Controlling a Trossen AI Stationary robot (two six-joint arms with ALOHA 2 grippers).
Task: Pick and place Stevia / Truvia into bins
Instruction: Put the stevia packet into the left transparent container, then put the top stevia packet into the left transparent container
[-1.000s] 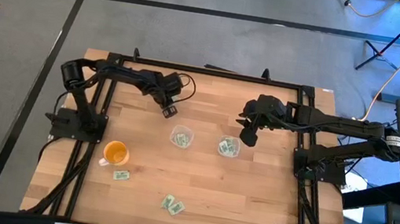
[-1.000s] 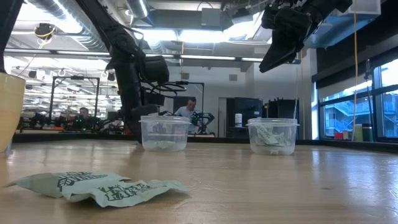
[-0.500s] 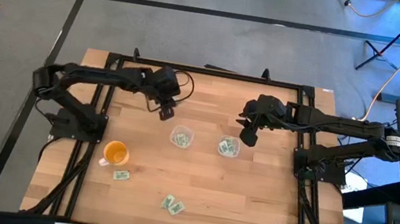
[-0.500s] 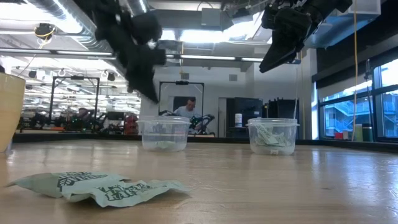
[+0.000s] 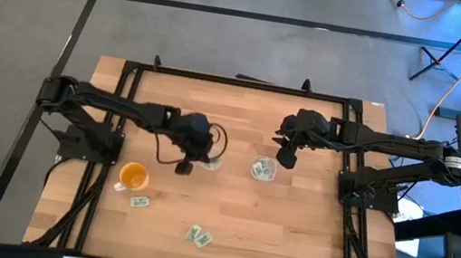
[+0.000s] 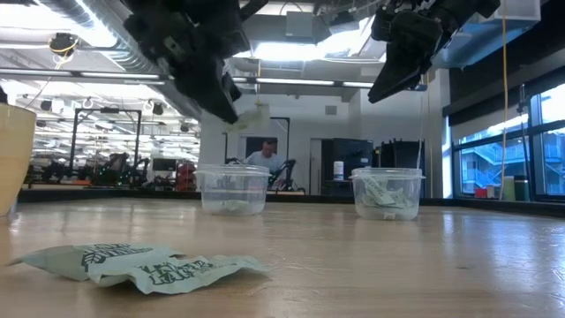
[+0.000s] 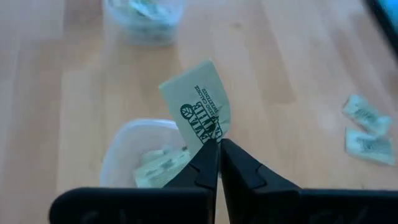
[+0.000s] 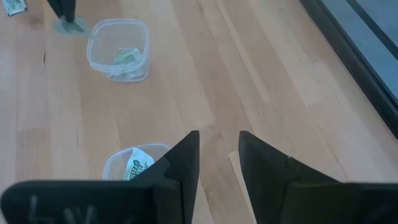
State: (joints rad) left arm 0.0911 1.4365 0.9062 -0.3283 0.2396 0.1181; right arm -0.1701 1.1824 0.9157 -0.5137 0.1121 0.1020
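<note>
High view: the left gripper [image 5: 183, 167] hangs just beside the left bin [image 5: 209, 158], on its side nearer the orange cup [image 5: 133, 174], while the right gripper [image 5: 286, 158] waits near the right bin [image 5: 263, 169], and loose packets [image 5: 199, 235] lie on the table [image 5: 289, 229]. Low view: the left gripper [image 6: 231, 117], raised above the left bin [image 6: 234, 189], pinches a packet [image 6: 250, 118] that sticks out past its tips, and the right gripper [image 6: 378, 93] hangs above the right bin [image 6: 387, 193]. Left wrist view: the fingers [image 7: 208, 158] are clamped on the lower edge of the green-and-white packet [image 7: 199, 112], upright over the bin [image 7: 134, 155]; right wrist view: its fingers [image 8: 186, 155] stand apart, holding nothing.
</note>
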